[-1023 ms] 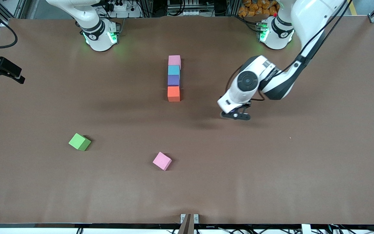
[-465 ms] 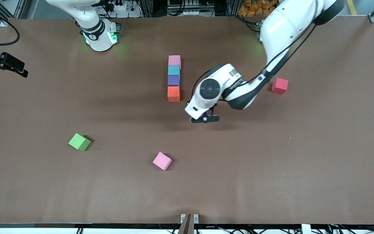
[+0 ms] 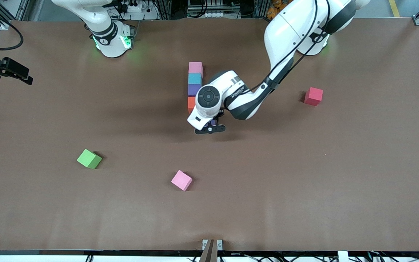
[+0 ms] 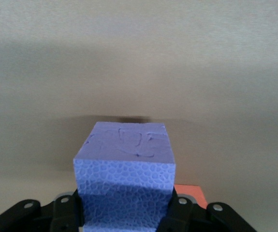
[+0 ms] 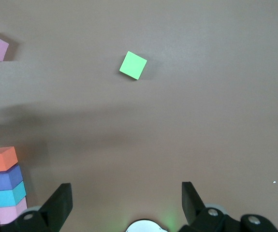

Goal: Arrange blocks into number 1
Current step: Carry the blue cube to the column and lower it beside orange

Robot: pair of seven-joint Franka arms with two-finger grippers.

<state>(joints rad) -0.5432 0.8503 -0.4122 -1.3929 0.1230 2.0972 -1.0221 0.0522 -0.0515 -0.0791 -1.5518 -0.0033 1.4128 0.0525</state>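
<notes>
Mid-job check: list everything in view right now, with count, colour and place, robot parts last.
Column blocks: 4, pink, light blue, purple, orange, in a line at the table's middle, pink nearest the bases, orange nearest the front camera and partly hidden by the left arm.
Held block: 1, purple, in the left gripper, over the table just past the orange end.
Loose pink block: 1, nearer the front camera than the column.
Green cube: 1, toward the right arm's end.
Red cube: 1, toward the left arm's end.
Table: 1, brown.
Left gripper: shut on the purple block.
Right gripper: open, waiting at the table's edge.
</notes>
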